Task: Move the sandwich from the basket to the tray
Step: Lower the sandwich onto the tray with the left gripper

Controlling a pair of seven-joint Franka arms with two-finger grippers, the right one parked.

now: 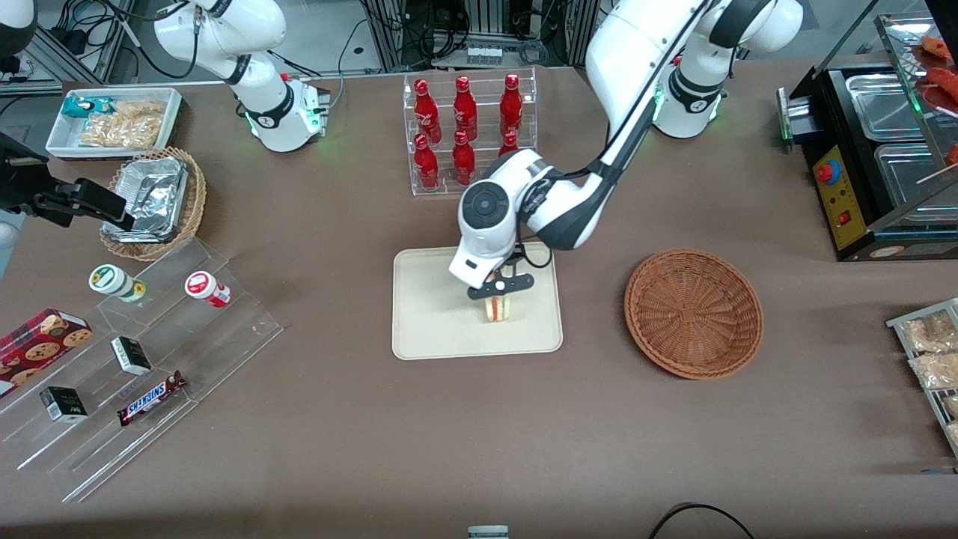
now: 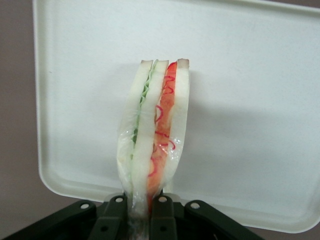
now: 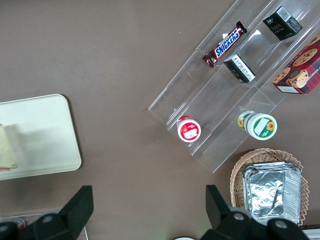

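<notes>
Tool (image 1: 499, 293) pinches sandwich (image 2: 154, 145) upright over tray (image 1: 426, 314).

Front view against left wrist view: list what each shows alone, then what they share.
Of the two, only the front view shows the empty reddish-brown basket, the red bottles and the Snickers bar. Only the left wrist view shows the tool's fingers clamped on the sandwich's edge. Both show the tool holding the sandwich upright over the tray.
</notes>
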